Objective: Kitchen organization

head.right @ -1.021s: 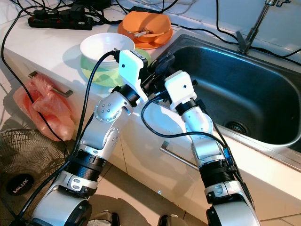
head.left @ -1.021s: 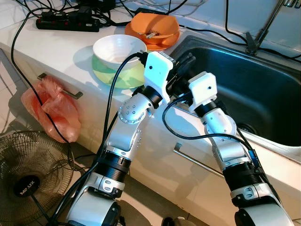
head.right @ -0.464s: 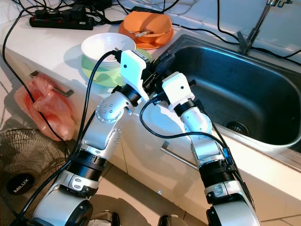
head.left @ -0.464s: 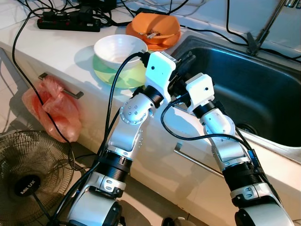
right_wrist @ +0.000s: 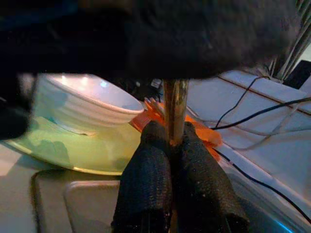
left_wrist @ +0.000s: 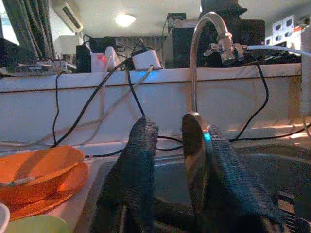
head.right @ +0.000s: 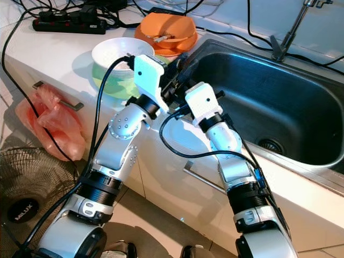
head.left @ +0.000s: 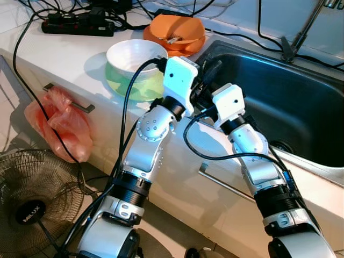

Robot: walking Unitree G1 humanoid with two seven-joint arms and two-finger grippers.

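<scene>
At the sink [head.left: 301, 102] edge, right hand clamps one metal spoon [left_wrist: 193, 155], left hand open around it. White bowl [head.left: 134, 56] on desk [head.left: 64, 54]. Floor fan [head.left: 29, 209] badge: "MILUX".

Both eye views are bright and evenly lit, sharp across most of the frame, with a cool white cast on the tabletop [head.left: 64, 56]. Soft shadows fall beneath the white bowl [head.left: 134, 55], and the sink [head.left: 279, 102] reads as a dark basin with dull glare along its rim. In the left wrist view a ceiling lamp [left_wrist: 125, 19] glows at upper centre; the near fingers [left_wrist: 138, 165] are blurred. The right wrist view is dim: a black out-of-focus mass covers the top of the frame, and a metal handle [right_wrist: 175, 107] catches a warm glint.
</scene>
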